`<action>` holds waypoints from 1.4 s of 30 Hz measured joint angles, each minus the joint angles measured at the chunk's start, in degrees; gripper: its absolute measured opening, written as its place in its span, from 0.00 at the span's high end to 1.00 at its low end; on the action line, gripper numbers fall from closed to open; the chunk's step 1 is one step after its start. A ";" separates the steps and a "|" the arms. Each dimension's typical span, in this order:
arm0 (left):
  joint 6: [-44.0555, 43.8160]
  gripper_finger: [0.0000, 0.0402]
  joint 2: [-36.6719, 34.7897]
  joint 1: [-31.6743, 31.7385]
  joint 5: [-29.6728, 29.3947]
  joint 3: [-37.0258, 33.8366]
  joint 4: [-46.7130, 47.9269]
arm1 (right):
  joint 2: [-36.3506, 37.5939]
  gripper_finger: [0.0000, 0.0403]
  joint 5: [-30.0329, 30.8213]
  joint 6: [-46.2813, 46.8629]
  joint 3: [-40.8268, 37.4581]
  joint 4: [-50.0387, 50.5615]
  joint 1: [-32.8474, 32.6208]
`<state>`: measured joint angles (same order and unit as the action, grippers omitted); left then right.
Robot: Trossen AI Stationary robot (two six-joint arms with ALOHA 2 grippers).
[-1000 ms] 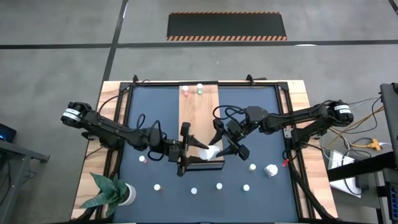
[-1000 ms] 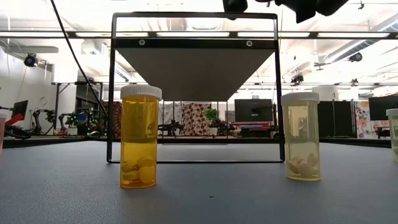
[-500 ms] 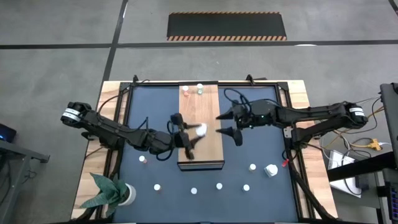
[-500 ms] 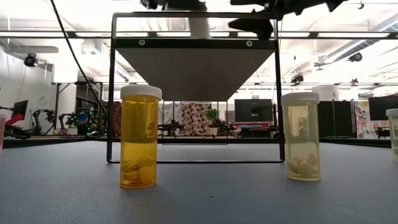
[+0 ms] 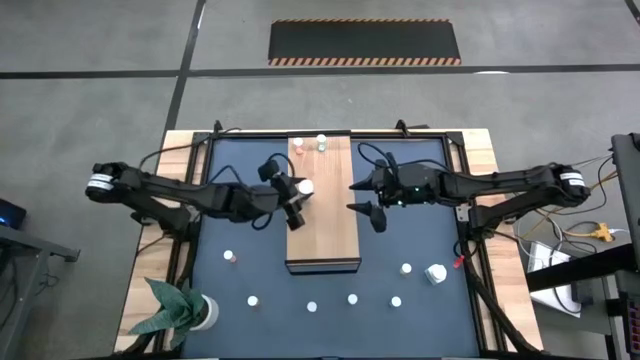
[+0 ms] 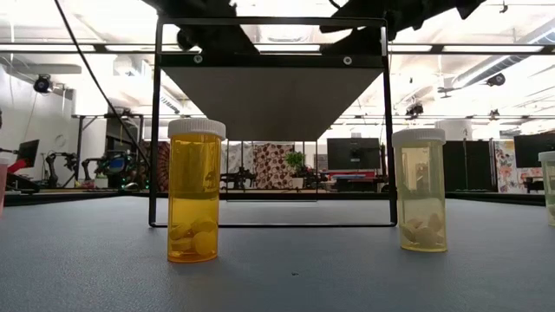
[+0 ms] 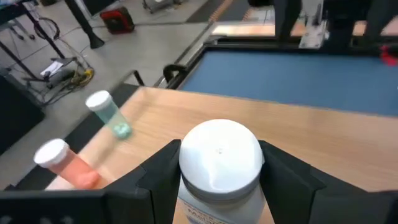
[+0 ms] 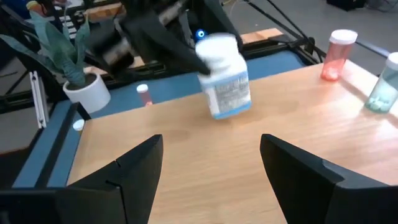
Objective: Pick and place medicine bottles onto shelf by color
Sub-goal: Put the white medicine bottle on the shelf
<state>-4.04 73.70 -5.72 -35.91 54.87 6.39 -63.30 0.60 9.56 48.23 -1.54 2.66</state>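
Observation:
The shelf is a long wooden board raised over the mat's middle. A pink bottle and a green bottle stand at its far end. My left gripper is shut on a white bottle with a white cap over the shelf's left edge, short of those two. My right gripper is open and empty by the shelf's right edge, its fingers pointing at the white bottle. Several small bottles stand on the mat near the front, among them an orange one and a pale yellow one. My left gripper pinches the white bottle's body just under the cap between its two fingers, one on each side. The fingers come from the table's left, slanting down. The bottle is tilted and hangs clear above the shelf board.
A white pot with a green plant stands at the mat's near left corner. A larger white bottle lies near the right front. The shelf's black frame stands on the mat. The mat's wooden rim runs around it.
My left gripper has carried the white bottle from the shelf's near end toward the far edge and slightly left. My right gripper has drawn back from the shelf's near end toward the far edge and then stayed beside the shelf's right edge.

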 joint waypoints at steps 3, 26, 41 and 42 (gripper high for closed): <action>-0.10 0.57 -1.59 0.64 0.08 -0.93 0.30 | -0.96 0.36 0.01 -0.09 0.00 0.09 0.00; 0.01 0.41 -0.76 0.85 0.88 -1.50 0.46 | -2.45 0.34 -0.04 0.50 -0.02 -0.43 0.00; 9.04 0.39 -6.42 -1.19 1.31 -1.46 2.13 | -2.47 0.43 1.00 0.52 0.52 -2.01 0.00; 9.42 0.39 -7.40 -1.55 1.32 -1.46 2.68 | -2.52 0.45 1.04 0.52 0.56 -2.52 0.00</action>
<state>5.37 66.31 -7.28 -34.59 53.41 9.08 -65.83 1.64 10.09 48.78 -4.06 2.66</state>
